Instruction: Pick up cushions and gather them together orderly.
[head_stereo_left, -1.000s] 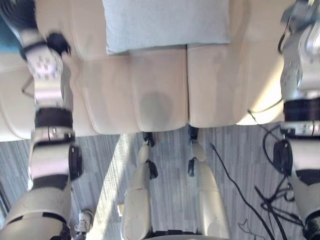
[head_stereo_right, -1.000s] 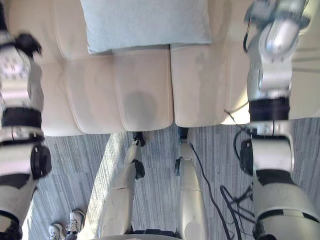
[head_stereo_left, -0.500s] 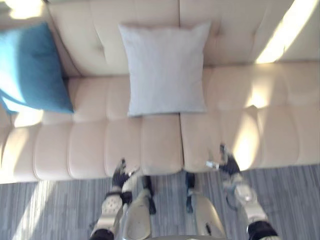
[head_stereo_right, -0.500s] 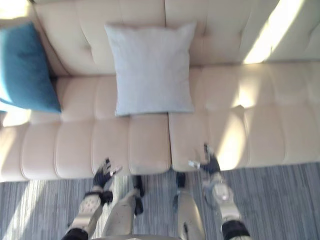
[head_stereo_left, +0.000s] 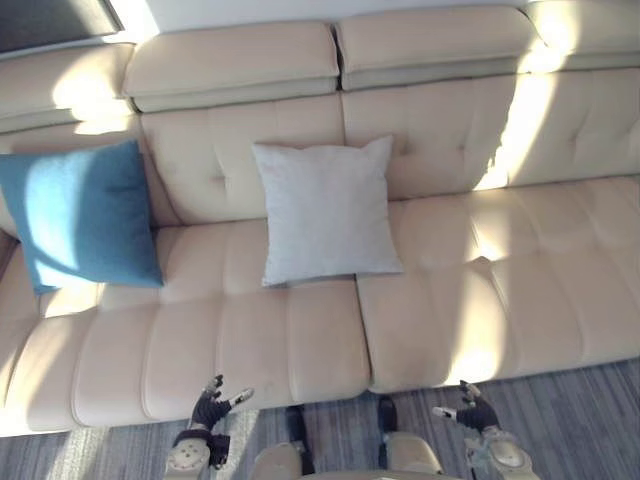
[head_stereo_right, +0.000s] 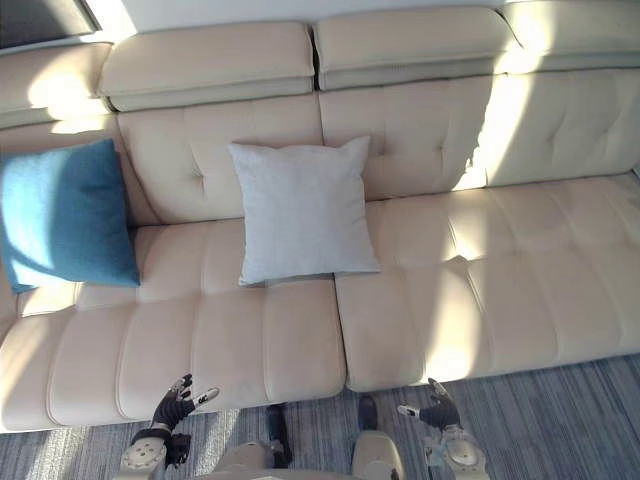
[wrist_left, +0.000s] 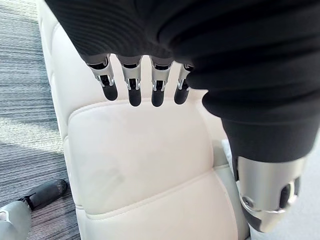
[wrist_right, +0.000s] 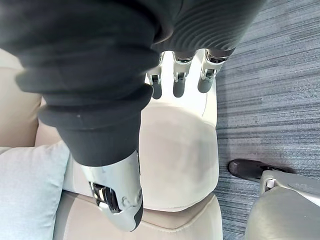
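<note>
View had pulled back and both arms had dropped to the sofa's front edge. Left robot hand and right robot hand were wide, empty. Grey cushion leaned mid-sofa, blue cushion well apart at its left end. Nothing was gathered yet.

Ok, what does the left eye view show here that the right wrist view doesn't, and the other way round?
Left eye view, not the right wrist view: the blue cushion leaning on the backrest of the sofa toward the robot's left, the backrest and headrests, and the left hand low before the seat.

Right wrist view, not the left eye view: the right hand from close, its fingers straight and holding nothing, with the seat's front edge past them.

Both: the grey cushion, the cream seat, the striped carpet and the right hand.
</note>
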